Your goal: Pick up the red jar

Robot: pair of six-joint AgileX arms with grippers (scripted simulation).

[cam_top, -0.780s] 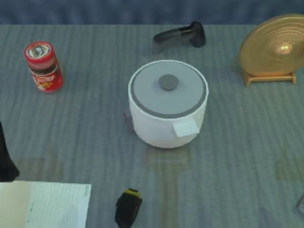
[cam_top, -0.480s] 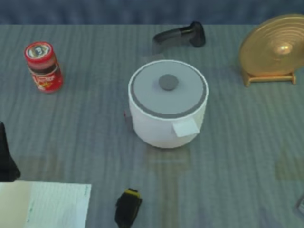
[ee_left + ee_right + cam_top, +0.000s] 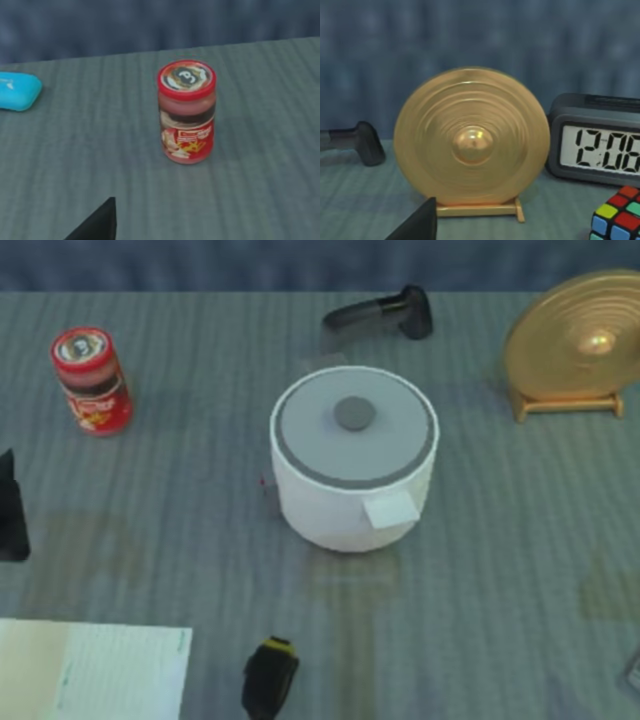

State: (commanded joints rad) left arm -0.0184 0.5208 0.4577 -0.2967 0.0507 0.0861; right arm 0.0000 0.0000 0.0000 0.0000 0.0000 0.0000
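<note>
Upright red jar (image 3: 91, 380), lid up; left gripper (image 3: 10, 508) near, finger state unclear.

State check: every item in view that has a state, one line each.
red jar: upright, lid on, not gripped
white pot: upright, lid on
gold disc: standing on edge in its stand
digital clock: display on, digits lit
notebook: lying flat, open
left gripper: at the table's left edge, apart from the jar

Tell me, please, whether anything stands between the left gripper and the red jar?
Nothing visible does. The left gripper sits at the table's left edge, and only bare table lies between it and the upright red jar.
</note>
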